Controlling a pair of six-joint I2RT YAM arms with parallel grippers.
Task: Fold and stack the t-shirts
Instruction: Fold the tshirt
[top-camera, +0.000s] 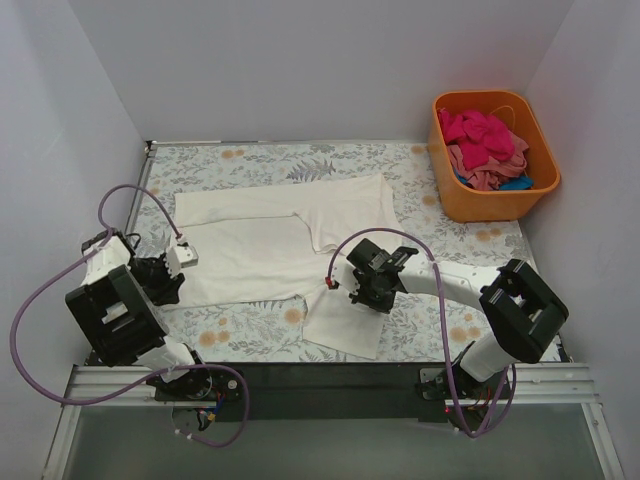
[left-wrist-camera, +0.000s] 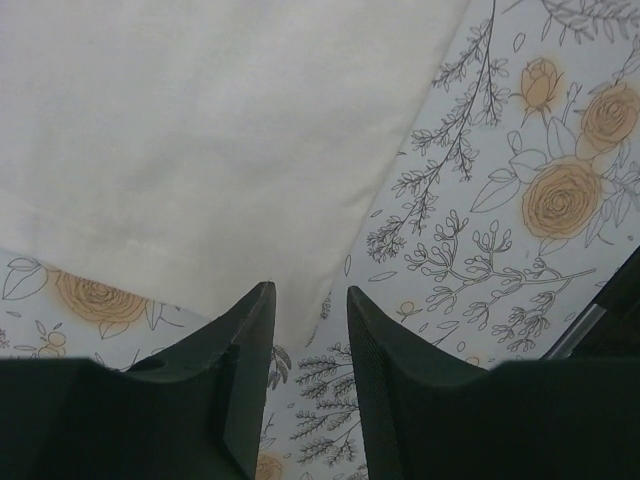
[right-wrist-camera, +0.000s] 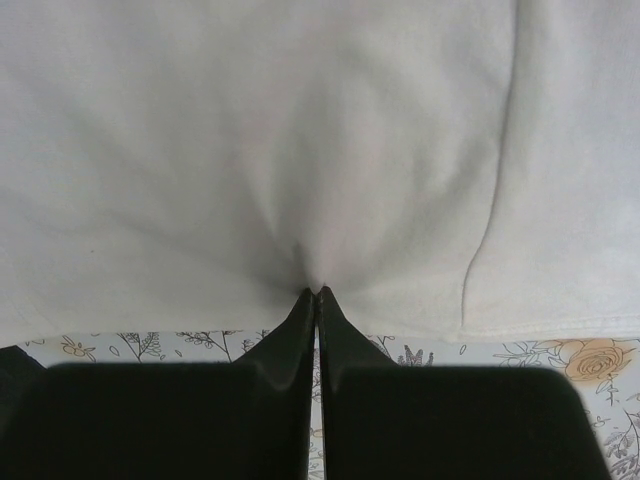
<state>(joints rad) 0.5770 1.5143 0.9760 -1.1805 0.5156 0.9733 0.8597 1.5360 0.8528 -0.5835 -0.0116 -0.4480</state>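
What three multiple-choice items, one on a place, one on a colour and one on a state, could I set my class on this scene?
1. Where is the orange tub? A. far right of the table B. near left C. centre
2. What colour is the spread t-shirt? A. red B. white C. blue
3. How do the fingers of the right gripper stand? A. wide apart B. shut on the t-shirt C. shut on the tub

1 A: the top view shows it at the far right corner.
2 B: the cloth is white in every view.
3 B: the right wrist view shows them closed, cloth puckered at their tips.

The t-shirt (top-camera: 262, 238) is white, the table (top-camera: 250, 338) floral, the tub (top-camera: 492, 206) orange.
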